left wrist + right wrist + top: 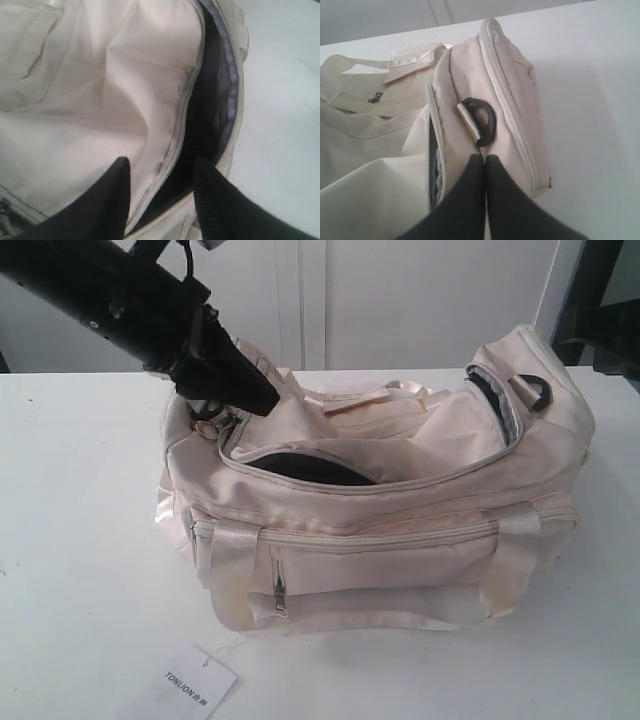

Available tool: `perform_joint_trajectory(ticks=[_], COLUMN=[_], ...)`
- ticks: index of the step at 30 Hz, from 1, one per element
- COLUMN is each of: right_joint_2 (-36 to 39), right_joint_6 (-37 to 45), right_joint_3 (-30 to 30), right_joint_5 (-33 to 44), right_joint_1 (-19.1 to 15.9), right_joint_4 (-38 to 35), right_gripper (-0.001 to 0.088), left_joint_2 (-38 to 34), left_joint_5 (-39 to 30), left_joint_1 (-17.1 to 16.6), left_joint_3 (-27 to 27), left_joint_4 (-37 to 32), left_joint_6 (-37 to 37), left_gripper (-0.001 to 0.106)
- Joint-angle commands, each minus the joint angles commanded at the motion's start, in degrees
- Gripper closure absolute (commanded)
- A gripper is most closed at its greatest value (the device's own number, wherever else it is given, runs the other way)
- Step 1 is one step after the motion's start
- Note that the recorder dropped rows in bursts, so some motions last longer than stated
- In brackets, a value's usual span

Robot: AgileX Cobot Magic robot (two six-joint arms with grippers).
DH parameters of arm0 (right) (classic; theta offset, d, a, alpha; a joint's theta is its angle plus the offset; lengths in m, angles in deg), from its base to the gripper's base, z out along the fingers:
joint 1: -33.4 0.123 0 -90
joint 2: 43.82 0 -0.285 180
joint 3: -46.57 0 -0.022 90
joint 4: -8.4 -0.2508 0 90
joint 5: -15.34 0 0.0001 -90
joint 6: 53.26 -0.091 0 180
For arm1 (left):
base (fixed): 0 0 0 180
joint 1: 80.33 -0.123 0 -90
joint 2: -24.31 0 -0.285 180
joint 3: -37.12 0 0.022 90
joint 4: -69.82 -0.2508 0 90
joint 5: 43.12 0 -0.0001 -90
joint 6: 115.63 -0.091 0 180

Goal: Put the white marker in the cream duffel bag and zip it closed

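2 grippers sit at opposite ends of the bag (400, 540), which lies mid-table (80, 570) with its long axis parallel to the front edge. The left gripper (161, 165) hangs over the left end, fingers spread wide, holding nothing, with the zipper (172, 152) line below them; the right gripper (485, 161) is at the right end, fingers pressed together just under the black ring (482, 120), and whether any fabric is pinched there I cannot tell.

The zipper curves along the top from one end to the other and gapes over much of its length, showing a dark lining (320, 468); the gold pull (205, 428) dangles at the left end, just beside the left arm. That arm is far nearer to it, so the closing stroke would likely run along the bag toward the right end.

The marker shows in none of the 3 views; it may lie inside, but the dark interior hides whatever the bag holds. 1 paper tag (195, 685) lies near the front edge.
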Motion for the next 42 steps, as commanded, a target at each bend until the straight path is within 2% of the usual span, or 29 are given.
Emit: perform_joint_trajectory(ticks=[4,10,13,17,19,22,24,30,37,42], right_joint_2=[0.00,0.00,0.00,0.00,-0.10,-0.10,-0.10,-0.10,-0.10,-0.10], right_joint_6=[0.00,0.00,0.00,0.00,0.00,0.00,0.00,0.00,0.00,0.00], right_joint_3=[-0.06,-1.67,-2.31,-2.55,-2.55,-2.55,-2.55,-2.55,-2.55,-2.55], right_joint_5=[0.15,-0.09,-0.51,-0.50,-0.49,-0.49,-0.49,-0.49,-0.87,-0.87], right_joint_1=[0.00,0.00,0.00,0.00,0.00,0.00,0.00,0.00,0.00,0.00], right_joint_4=[0.00,0.00,0.00,0.00,0.00,0.00,0.00,0.00,0.00,0.00], right_gripper=[0.0868,0.0868,0.0868,0.0868,0.0868,0.0868,0.0868,0.0868,0.0868,0.0868], left_joint_2=[1.37,1.48,1.48,1.26,0.96,0.16,-0.44,-2.94,-5.06,-6.88], left_joint_5=[4.18,7.64,9.03,11.71,13.37,14.68,14.99,17.13,18.93,18.80], left_joint_1=[0.00,0.00,0.00,0.00,0.00,0.00,0.00,0.00,0.00,0.00], left_joint_3=[0.00,0.00,0.00,0.00,0.10,0.10,0.10,0.10,0.10,0.10], left_joint_4=[-3.94,-20.16,-25.95,-29.23,-30.33,-30.33,-30.33,-30.60,-38.18,-37.73], left_joint_6=[6.34,23.51,30.72,36.83,38.06,38.06,38.06,38.51,47.30,47.94], left_gripper=[0.059,0.059,0.059,0.059,0.055,0.043,0.039,0.039,0.039,0.039])
